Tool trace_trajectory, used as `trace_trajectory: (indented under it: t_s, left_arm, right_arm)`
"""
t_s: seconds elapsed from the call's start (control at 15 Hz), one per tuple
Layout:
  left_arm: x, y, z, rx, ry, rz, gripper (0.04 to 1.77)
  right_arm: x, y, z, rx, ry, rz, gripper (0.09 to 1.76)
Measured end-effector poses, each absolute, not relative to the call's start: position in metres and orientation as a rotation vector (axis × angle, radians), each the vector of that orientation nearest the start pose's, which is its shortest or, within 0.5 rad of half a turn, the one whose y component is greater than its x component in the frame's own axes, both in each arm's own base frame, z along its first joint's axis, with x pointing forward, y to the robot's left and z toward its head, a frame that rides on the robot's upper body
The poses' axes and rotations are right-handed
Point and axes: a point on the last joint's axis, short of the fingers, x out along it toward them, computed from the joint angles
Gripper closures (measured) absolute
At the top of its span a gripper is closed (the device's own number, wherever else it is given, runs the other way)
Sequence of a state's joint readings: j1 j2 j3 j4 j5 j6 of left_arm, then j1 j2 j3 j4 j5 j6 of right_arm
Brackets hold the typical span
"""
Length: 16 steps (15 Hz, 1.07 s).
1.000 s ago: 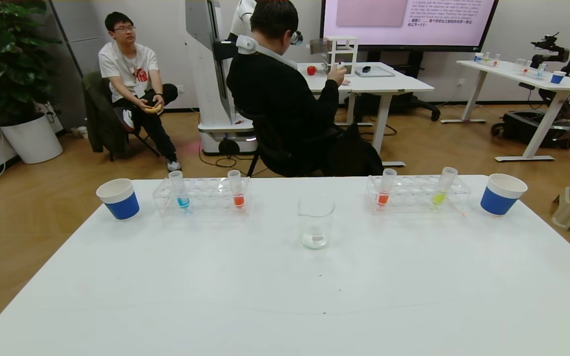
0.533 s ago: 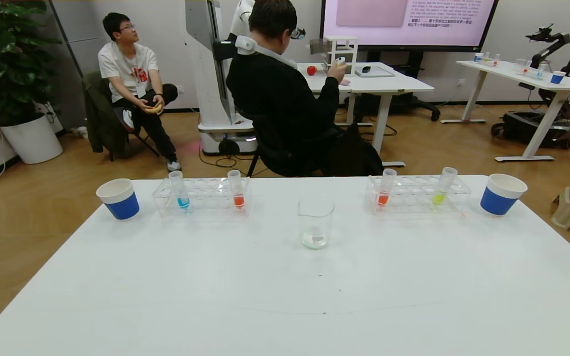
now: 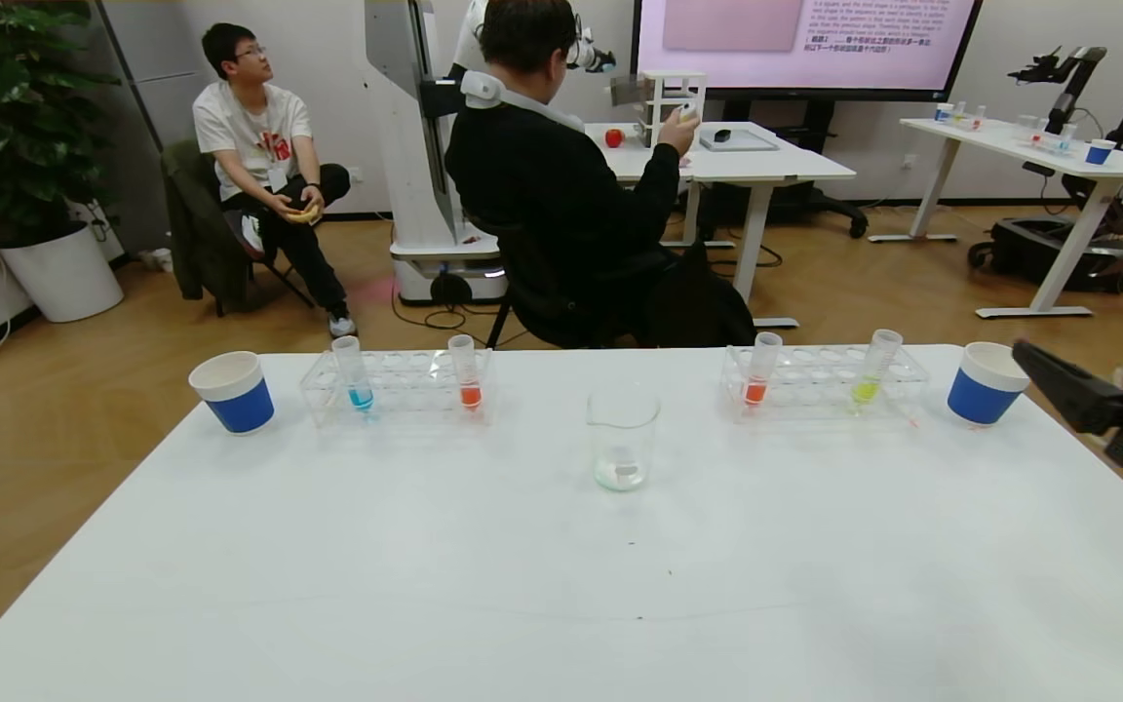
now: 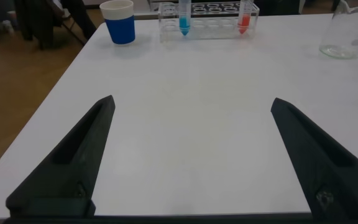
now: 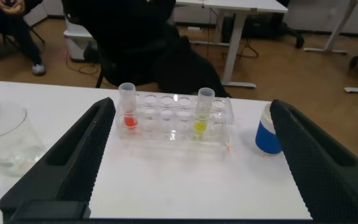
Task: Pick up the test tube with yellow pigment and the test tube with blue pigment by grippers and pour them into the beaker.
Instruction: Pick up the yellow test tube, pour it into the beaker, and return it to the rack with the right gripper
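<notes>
The test tube with yellow pigment [image 3: 869, 375] stands in the right clear rack [image 3: 820, 385]; it also shows in the right wrist view [image 5: 202, 115]. The test tube with blue pigment [image 3: 355, 375] stands in the left rack [image 3: 396, 385], and also shows in the left wrist view [image 4: 183, 18]. The beaker [image 3: 622, 434] stands between the racks, nearer me. My right gripper [image 3: 1081, 341] is open and empty at the table's right edge, beside the right blue cup; in its wrist view [image 5: 192, 104] it faces the right rack. My left gripper [image 4: 192, 101] is open and empty over bare table, well short of the left rack.
Each rack also holds an orange-liquid tube [image 3: 467, 375] [image 3: 759, 375]. Blue cups with white rims stand at the far left [image 3: 233, 392] and far right [image 3: 986, 383]. The white table [image 3: 561, 585] has bare room in front of the beaker. People sit beyond the table.
My right gripper has come into the head view at the table's right edge; earlier no arm showed there. Tubes, beaker and cups have not moved.
</notes>
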<state>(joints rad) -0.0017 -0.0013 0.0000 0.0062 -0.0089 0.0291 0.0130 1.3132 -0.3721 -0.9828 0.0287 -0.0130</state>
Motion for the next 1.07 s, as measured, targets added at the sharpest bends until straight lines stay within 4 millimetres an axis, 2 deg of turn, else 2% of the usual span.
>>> trace_trajectory:
  t_s: [0.33, 0.47, 0.73, 1.07]
  left_arm:
    - [-0.023, 0.000, 0.075, 0.028, 0.005, -0.011, 0.06]
    - [-0.023, 0.000, 0.075, 0.029, 0.004, -0.011, 0.06]
    - [-0.023, 0.000, 0.075, 0.029, 0.005, -0.011, 0.06]
    - [-0.023, 0.000, 0.075, 0.029, 0.005, -0.011, 0.06]
  right_arm:
    - [0.286, -0.001, 0.144, -0.014, 0.009, 0.032, 0.11]
    - [0.315, -0.004, 0.119, -0.014, 0.023, 0.024, 0.11]
    - [0.359, -0.011, 0.083, -0.013, 0.048, 0.012, 0.11]
    - [0.387, -0.015, 0.068, -0.010, 0.063, 0.013, 0.11]
